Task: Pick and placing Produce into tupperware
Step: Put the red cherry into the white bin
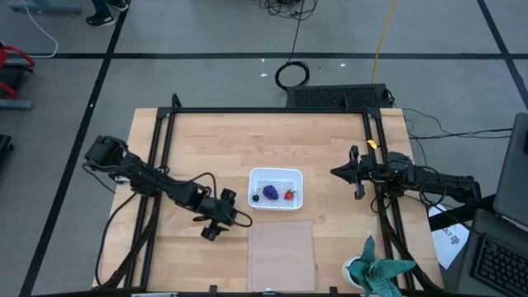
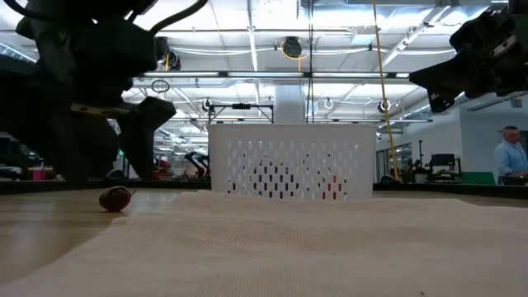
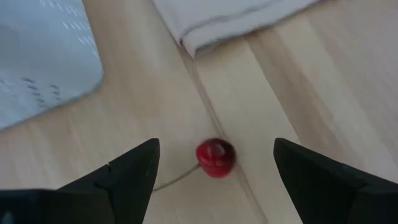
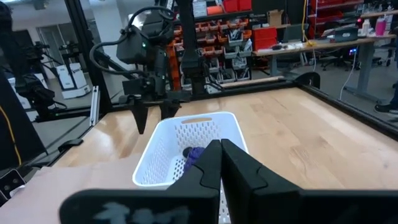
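Note:
A small red cherry [image 3: 216, 157] with a thin stem lies on the wooden table, near the tupperware's near-left corner. My left gripper [image 3: 216, 143] stands open over it, pointing steeply down, one finger on either side and neither touching. The white tupperware [image 1: 276, 176] sits mid-table and holds a purple grape bunch [image 1: 269, 191], a dark berry [image 1: 256, 197] and a red strawberry [image 1: 289, 195]. My right gripper [image 4: 221, 146] is shut and held level above the table, to the right of the tupperware.
A flat pale tan panel [image 1: 283, 254] lies just in front of the tupperware, its corner [image 3: 199, 37] close to the cherry. A teal-and-white cloth-like object [image 1: 379, 272] sits at the near right edge. A black frame [image 1: 264, 110] borders the table.

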